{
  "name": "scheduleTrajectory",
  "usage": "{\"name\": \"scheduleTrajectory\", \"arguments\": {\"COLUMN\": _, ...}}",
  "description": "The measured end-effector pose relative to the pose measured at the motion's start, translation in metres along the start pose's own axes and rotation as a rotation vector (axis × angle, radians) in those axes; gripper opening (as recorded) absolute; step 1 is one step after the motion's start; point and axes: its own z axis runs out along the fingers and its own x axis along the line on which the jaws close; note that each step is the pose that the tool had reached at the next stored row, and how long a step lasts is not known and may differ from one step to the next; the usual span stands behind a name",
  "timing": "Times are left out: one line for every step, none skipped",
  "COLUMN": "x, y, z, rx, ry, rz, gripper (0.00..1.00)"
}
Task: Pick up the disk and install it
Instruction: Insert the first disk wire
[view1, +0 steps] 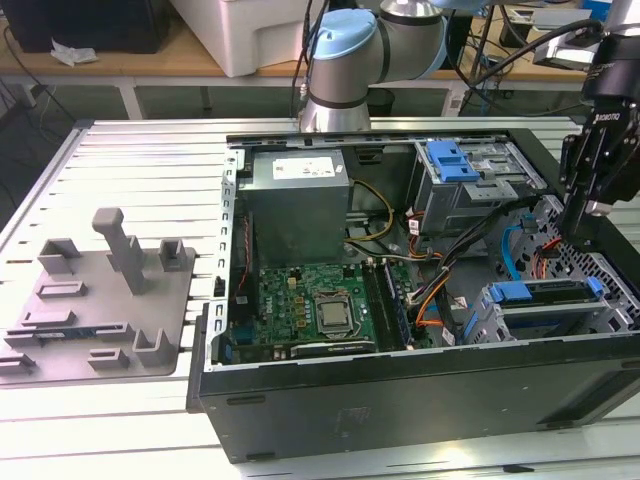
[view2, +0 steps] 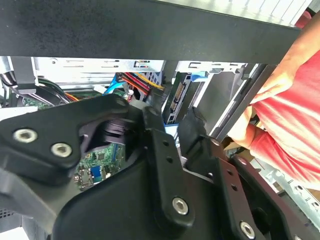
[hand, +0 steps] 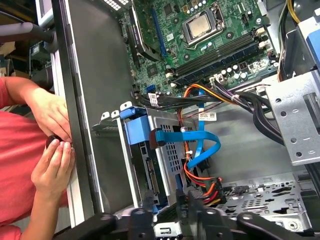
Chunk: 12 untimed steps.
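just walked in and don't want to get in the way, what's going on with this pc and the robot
A robot arm is working over an open computer case. Its end effector hangs part shut and empty near the drive cage at the exterior view's right. The disk sits slotted in that cage, not held. In the first wrist view a person's hands are at the case's outer wall.

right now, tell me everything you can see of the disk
The disk stands on edge in its blue plastic carrier, slotted into the grey metal cage at the exterior view's right end of the open case. Little of its metal body shows. The gripper hangs above it, apart, jaws part shut.
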Motion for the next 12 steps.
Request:
{"name": "scheduleTrajectory", "arguments": {"x": 0.0000, "y": 0.0000, "z": 0.0000, "rx": 0.0000, "ry": 0.0000, "rz": 0.000, "gripper": 0.33}}
{"name": "scheduleTrajectory", "arguments": {"x": 0.0000, "y": 0.0000, "z": 0.0001, "rx": 0.0000, "ry": 0.0000, "rz": 0.000, "gripper": 0.33}}
{"name": "scheduleTrajectory", "arguments": {"x": -0.0001, "y": 0.0000, "z": 0.0001, "rx": 0.0000, "ry": 0.0000, "rz": 0.000, "gripper": 0.26}}
{"name": "scheduleTrajectory", "arguments": {"x": -0.0001, "y": 0.0000, "z": 0.0001, "rx": 0.0000, "ry": 0.0000, "rz": 0.000, "gripper": 0.26}}
{"name": "scheduleTrajectory", "arguments": {"x": -0.0001, "y": 0.0000, "z": 0.0002, "rx": -0.0001, "ry": -0.0001, "rz": 0.000, "gripper": 0.26}}
{"name": "scheduleTrajectory", "arguments": {"x": -0.0001, "y": 0.0000, "z": 0.0003, "rx": -0.0001, "ry": -0.0001, "rz": 0.000, "gripper": 0.26}}
{"name": "scheduleTrajectory", "arguments": {"x": -0.0002, "y": -0.0001, "z": 0.0003, "rx": -0.0004, "ry": -0.0007, "rz": 0.000, "gripper": 0.26}}
{"name": "scheduleTrajectory", "arguments": {"x": -0.0005, "y": -0.0003, "z": 0.0002, "rx": -0.0001, "ry": -0.0009, "rz": 0.000, "gripper": 0.26}}
{"name": "scheduleTrajectory", "arguments": {"x": -0.0012, "y": -0.0004, "z": -0.0003, "rx": -0.0001, "ry": -0.0008, "rz": 0.000, "gripper": 0.26}}
{"name": "scheduleTrajectory", "arguments": {"x": -0.0023, "y": -0.0004, "z": -0.0009, "rx": -0.0002, "ry": -0.0009, "rz": 0.000, "gripper": 0.26}}
{"name": "scheduleTrajectory", "arguments": {"x": -0.0033, "y": -0.0005, "z": -0.0015, "rx": -0.0002, "ry": -0.0009, "rz": 0.000, "gripper": 0.26}}
{"name": "scheduleTrajectory", "arguments": {"x": -0.0038, "y": -0.0005, "z": -0.0019, "rx": -0.0001, "ry": -0.0007, "rz": 0.000, "gripper": 0.26}}
